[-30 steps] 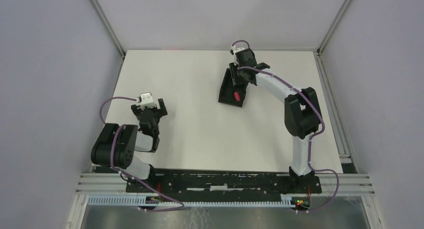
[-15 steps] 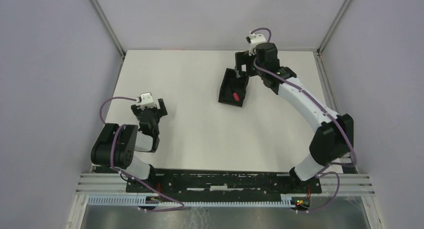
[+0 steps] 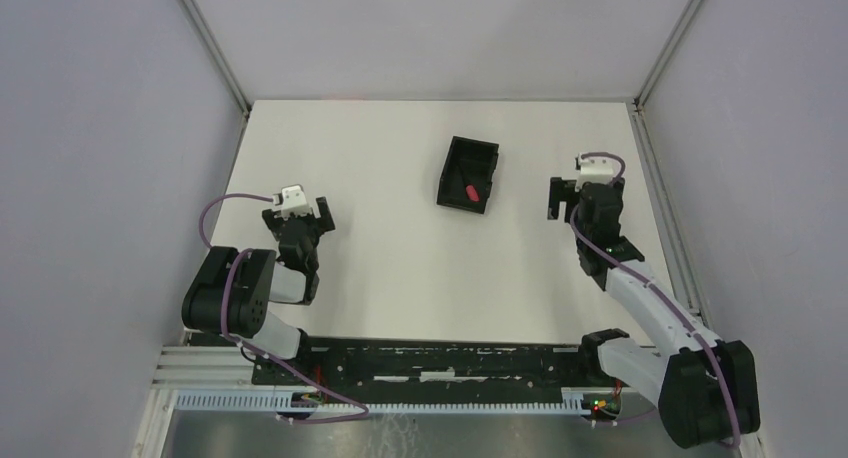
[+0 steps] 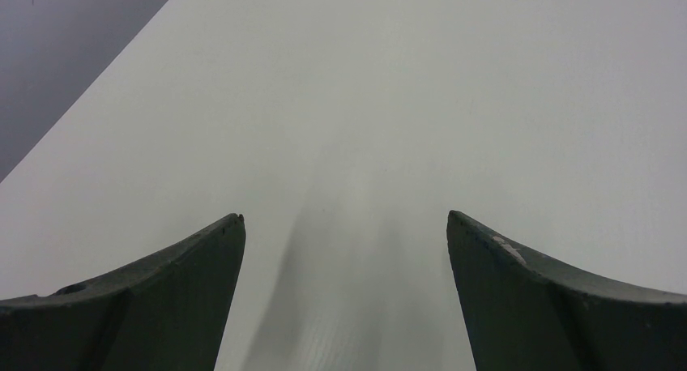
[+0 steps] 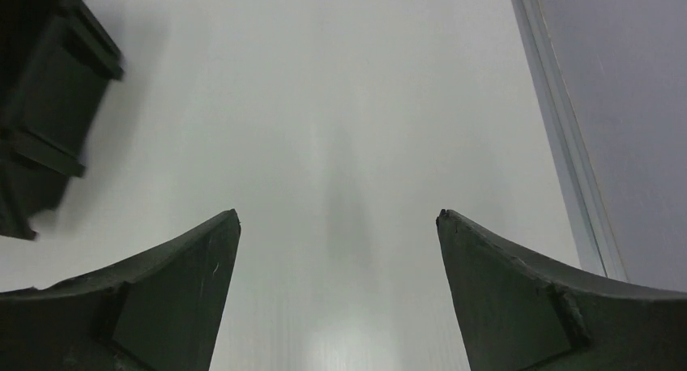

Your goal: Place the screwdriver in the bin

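One screwdriver inside the bin; left pincer and right pincer agape, empty.

A: By what is everything carried?
B: By a white table, flat and matte. Its surface is evenly lit, and faint shadows are cast on it.
A: What is seen lying directly on it?
B: A black bin is set in the far half, right of the middle, away from the edges.
A: How is it laid?
B: It is set flat on its base, open side up. It is turned slightly askew to the table's edges, with its long side running roughly far to near.
A: Is it shown elsewhere?
B: In the right wrist view a dark corner of it is caught at the left, resting on the white surface.
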{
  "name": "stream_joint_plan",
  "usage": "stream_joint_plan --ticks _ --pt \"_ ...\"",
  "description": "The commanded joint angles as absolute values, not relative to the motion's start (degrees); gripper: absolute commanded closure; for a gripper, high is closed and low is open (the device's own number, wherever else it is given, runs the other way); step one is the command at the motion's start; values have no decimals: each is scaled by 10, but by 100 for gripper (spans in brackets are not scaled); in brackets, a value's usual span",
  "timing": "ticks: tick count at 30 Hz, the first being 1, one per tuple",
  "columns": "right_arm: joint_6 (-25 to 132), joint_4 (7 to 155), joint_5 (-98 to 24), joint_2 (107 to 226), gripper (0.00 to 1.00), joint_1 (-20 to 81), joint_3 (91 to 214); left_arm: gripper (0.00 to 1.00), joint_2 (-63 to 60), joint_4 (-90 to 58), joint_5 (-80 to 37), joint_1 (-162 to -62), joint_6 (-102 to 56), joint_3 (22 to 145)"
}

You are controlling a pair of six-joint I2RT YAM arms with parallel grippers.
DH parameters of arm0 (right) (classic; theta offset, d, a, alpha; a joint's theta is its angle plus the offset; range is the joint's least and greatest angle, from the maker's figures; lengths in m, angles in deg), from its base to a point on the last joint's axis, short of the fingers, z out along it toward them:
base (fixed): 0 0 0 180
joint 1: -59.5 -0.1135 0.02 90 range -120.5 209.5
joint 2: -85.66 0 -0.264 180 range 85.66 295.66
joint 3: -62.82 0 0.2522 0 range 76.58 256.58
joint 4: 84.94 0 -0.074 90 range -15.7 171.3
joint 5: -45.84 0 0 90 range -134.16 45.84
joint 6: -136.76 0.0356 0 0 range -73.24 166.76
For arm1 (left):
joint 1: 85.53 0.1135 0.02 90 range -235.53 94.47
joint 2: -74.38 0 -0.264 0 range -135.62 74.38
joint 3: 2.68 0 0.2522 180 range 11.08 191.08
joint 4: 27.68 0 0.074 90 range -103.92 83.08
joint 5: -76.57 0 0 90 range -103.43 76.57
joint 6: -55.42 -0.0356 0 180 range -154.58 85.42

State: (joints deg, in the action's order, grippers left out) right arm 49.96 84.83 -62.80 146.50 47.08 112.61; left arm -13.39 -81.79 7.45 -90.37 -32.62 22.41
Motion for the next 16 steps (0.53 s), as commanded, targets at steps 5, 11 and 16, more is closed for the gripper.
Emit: stream_joint_plan --ticks 5,11,16 --pt "516 989 -699 1389 2 493 936 0 -137 -852 78 -902 -304 232" --pt "524 1049 -697 1368 2 495 863 0 -138 -851 78 -902 -304 232" --pt "526 1057 -697 1376 2 495 852 0 -137 -851 78 -902 -304 232"
